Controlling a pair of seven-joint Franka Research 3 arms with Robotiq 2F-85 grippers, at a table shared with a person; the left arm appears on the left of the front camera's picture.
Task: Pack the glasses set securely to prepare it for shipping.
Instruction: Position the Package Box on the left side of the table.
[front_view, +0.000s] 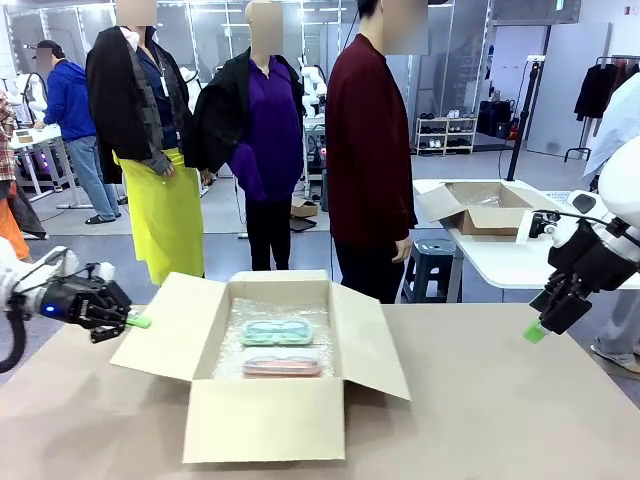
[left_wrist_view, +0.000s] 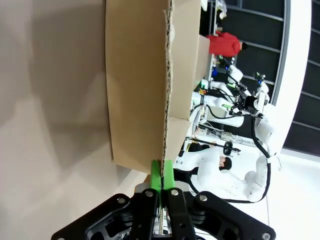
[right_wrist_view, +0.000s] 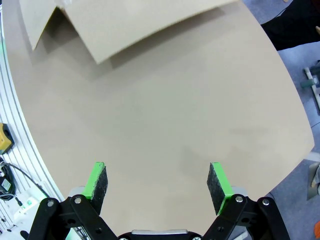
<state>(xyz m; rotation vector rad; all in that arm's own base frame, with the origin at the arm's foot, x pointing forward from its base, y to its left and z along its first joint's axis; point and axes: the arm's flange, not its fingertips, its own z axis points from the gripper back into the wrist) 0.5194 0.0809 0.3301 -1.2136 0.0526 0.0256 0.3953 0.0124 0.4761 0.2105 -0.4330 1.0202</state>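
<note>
Left gripper (left_wrist_view: 162, 184), green pads pressed together at the corrugated edge of a cardboard box flap (left_wrist_view: 137, 80).

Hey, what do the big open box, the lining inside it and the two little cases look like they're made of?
The box looks like brown corrugated cardboard, matte; its fluted edge shows in the left wrist view. The lining seems to be clear bubble wrap, glinting and dimpled. The mint green case and the pale pink case look like smooth plastic with see-through tops, though that is hard to confirm.
</note>
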